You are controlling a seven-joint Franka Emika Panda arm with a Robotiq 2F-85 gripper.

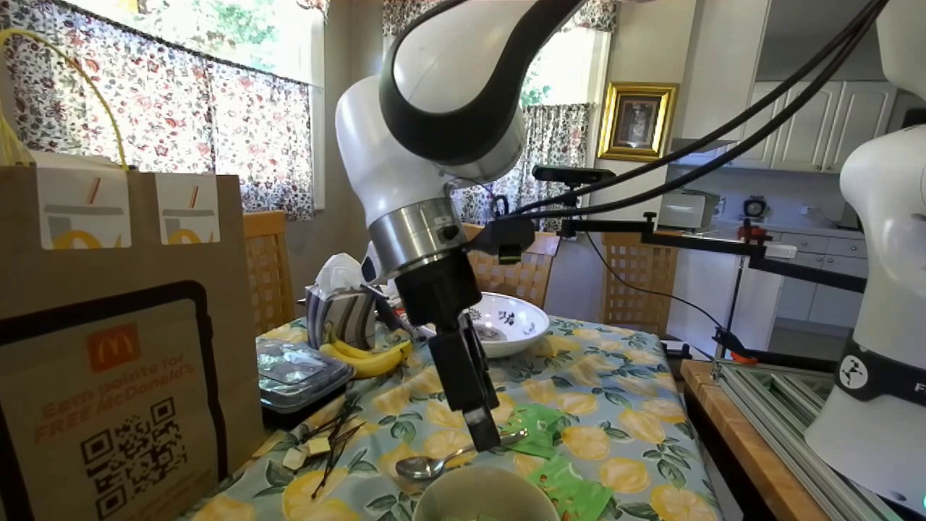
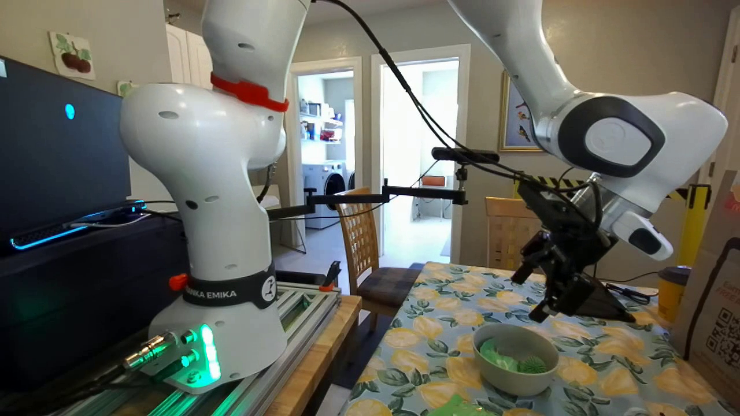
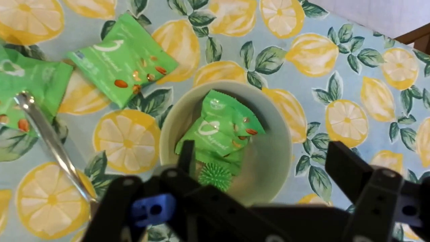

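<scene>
Your fingers (image 3: 347,168) hung spread near bowl (image 3: 277,151), gripping nothing; bowl penned in green packet (image 3: 215,134) and spiky ball (image 3: 215,176); spoon handle (image 3: 55,144) lay over outer packet (image 3: 37,84).

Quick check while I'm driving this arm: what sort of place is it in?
Most likely a home, in a dining area opening onto a kitchen: a blue lemon-print fabric tablecloth, light wooden lattice-backed chairs and white panelled wall cabinets suggest it.
</scene>
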